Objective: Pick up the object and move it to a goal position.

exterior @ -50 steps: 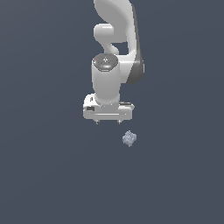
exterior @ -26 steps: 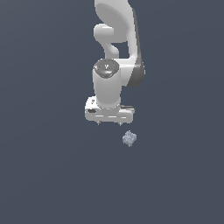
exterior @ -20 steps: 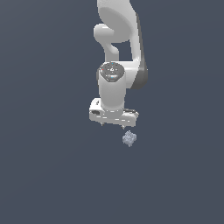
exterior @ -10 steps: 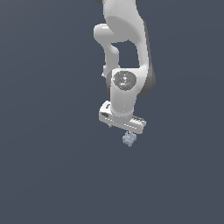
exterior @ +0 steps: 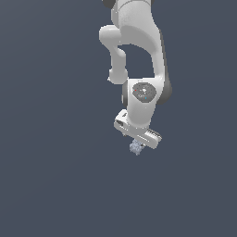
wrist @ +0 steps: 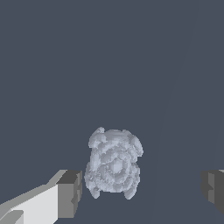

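Note:
The object [wrist: 113, 165] is a small lumpy pale grey-blue clump lying on the dark grey floor. In the wrist view it sits between my two fingertips, close to one fingertip [wrist: 70, 193] and well apart from the other fingertip [wrist: 213, 188]. My gripper [wrist: 141, 190] is open, with nothing held. In the exterior view the white gripper [exterior: 137, 141] hangs directly over the object [exterior: 135, 148], whose lower part shows just under the hand.
The white arm [exterior: 139, 51] reaches down from the top of the exterior view. Plain dark grey floor [exterior: 55, 185] surrounds the object on every side.
The hand has swung toward the exterior view's right and dropped down over the object, tilting as it went. The object has stayed in place.

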